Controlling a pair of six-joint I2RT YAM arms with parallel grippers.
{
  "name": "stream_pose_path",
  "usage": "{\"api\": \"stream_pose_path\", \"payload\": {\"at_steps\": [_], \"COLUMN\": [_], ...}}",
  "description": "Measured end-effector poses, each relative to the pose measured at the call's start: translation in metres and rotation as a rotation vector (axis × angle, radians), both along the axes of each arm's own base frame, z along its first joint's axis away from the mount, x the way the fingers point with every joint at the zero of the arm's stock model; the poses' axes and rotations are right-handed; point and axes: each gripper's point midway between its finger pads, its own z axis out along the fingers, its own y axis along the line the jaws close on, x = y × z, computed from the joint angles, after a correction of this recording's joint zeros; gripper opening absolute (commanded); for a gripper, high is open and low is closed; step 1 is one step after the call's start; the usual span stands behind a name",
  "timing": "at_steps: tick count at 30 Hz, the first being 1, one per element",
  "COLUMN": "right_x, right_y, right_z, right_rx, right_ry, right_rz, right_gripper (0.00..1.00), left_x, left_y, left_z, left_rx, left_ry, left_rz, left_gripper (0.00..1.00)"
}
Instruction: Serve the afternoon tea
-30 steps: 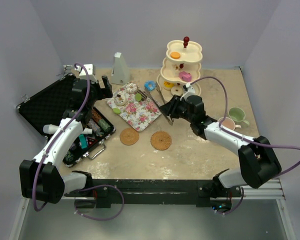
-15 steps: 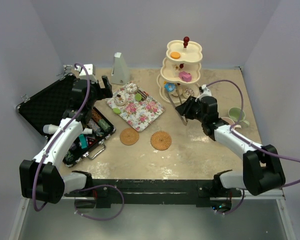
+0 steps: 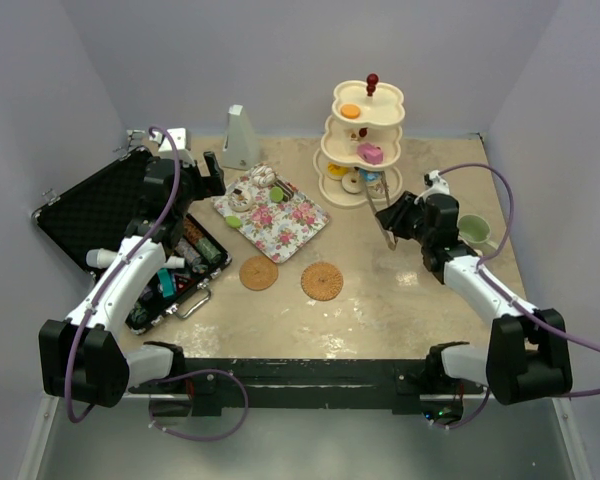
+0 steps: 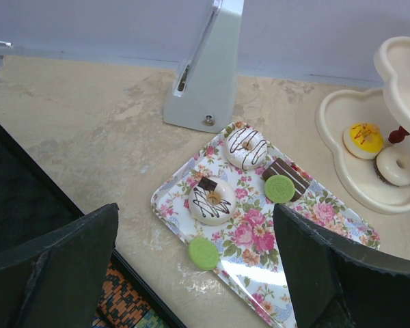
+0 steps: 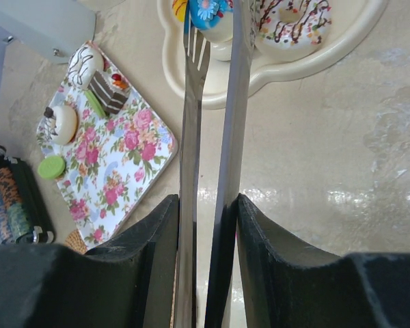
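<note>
My right gripper (image 3: 398, 214) (image 5: 206, 225) is shut on metal tongs (image 3: 376, 203) (image 5: 191, 137). The tong tips reach the bottom tier of the cream three-tier stand (image 3: 332, 168) (image 5: 307, 65) with the red knob (image 3: 372, 78). A blue donut (image 3: 367, 177) (image 5: 206, 10) sits between the tips, beside a white sprinkled donut (image 5: 294, 24). My left gripper (image 3: 212, 176) (image 4: 198, 266) is open and empty above the floral tray (image 3: 290, 222) (image 4: 260, 260), which holds white donuts (image 4: 212, 199), a brown cake and green discs. Two woven coasters (image 3: 259, 272) (image 3: 323, 281) lie in front. A green mug (image 3: 475, 230) stands right; the pink mug is hidden.
An open black case of small things lies at the left under my left arm. A grey pyramid-shaped object (image 3: 240, 135) (image 4: 205, 75) stands at the back behind the tray. The walls close in at the back and both sides.
My right gripper has swung right with the tongs, carrying the blue donut from the table beside the tray to the stand's bottom tier. The left arm has not moved.
</note>
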Motion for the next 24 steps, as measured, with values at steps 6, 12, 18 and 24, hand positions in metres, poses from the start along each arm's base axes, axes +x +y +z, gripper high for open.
{"api": "stream_pose_path", "payload": {"at_steps": [6, 12, 18, 24], "right_x": [0.006, 0.014, 0.029, 0.046], "right_y": [-0.015, -0.026, -0.025, -0.019], "right_z": [-0.003, -0.016, -0.02, -0.011], "right_rx": [-0.011, -0.011, 0.015, 0.039], "right_ry": [-0.002, 0.023, 0.011, -0.027], "right_rz": [-0.028, -0.045, -0.027, -0.005], "right_gripper": [0.29, 0.29, 0.3, 0.31], "left_x": [0.0, 0.0, 0.0, 0.0], "left_y": [0.0, 0.0, 0.001, 0.001], "left_z": [0.0, 0.0, 0.0, 0.0], "left_rx": [0.0, 0.0, 0.001, 0.001], "left_ry": [0.0, 0.0, 0.0, 0.0], "left_rz": [0.0, 0.001, 0.003, 0.004], "left_gripper": [1.0, 1.0, 1.0, 1.0]}}
